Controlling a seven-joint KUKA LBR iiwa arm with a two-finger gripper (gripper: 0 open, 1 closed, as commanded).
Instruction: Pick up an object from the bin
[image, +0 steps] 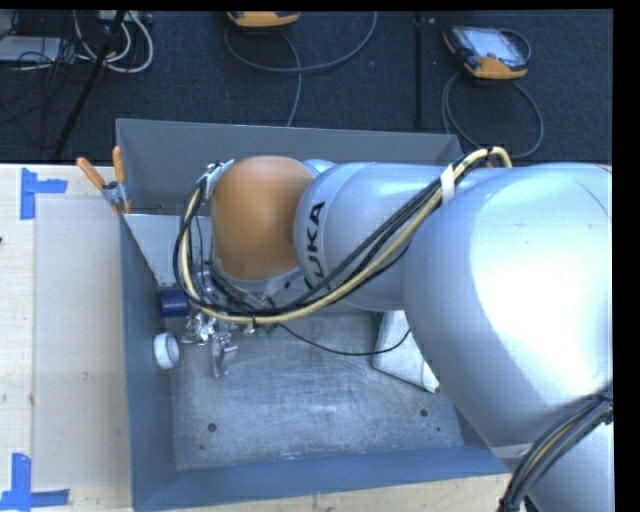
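Arm's reaching in from the right, orange wrist cover over the upper left part of the bin. The hand hangs below it, low over the bin floor on the left side. Can't tell from here if the hand is spread or pressed together, as the wrist and cabling block most of it. I see nothing gripped in it. Nearest candidates are a small white round piece just left of the hand, close but looking apart from it, and a small dark blue piece a bit further back by the left wall. Can't say which one it's after. There's also a flat white piece with a green edge on the right, half hidden under the arm and well apart from the hand. Rest of the floor looks bare. My read on status: approach done, hand down at picking height, grasp not confirmed. Closing on a piece and lifting it clear of the bin are both left.
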